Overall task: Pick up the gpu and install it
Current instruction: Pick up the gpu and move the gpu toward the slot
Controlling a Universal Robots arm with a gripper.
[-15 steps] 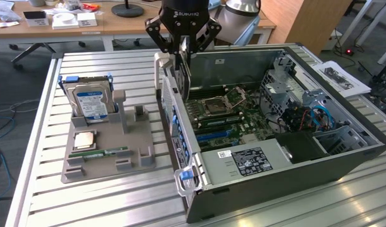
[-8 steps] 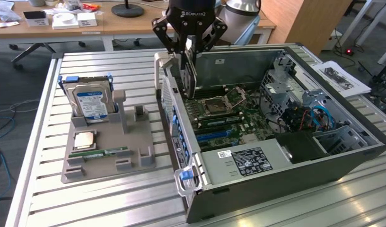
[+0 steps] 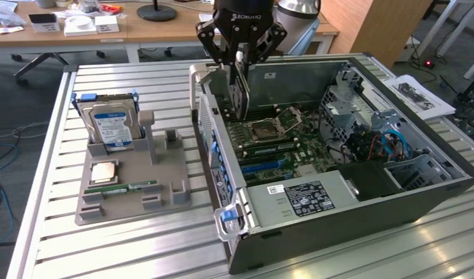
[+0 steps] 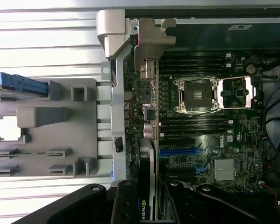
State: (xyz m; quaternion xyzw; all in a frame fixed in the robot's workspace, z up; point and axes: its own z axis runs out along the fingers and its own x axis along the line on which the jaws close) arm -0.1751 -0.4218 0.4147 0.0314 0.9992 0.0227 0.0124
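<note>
Tool (image 3: 239, 65) clamps thin flat black gpu (image 3: 241, 96) upright over metal case (image 3: 376, 215).

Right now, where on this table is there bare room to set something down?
Bare table slats lie on the near and far sides of the grey tray. The strip between tray and computer case is narrow. Inside the case is crowded; the pincer holds the gpu there.

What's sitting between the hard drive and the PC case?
Exterior view: between hard drive and case stand the gray holder's empty upright posts, then a strip of bare slatted table.
</note>
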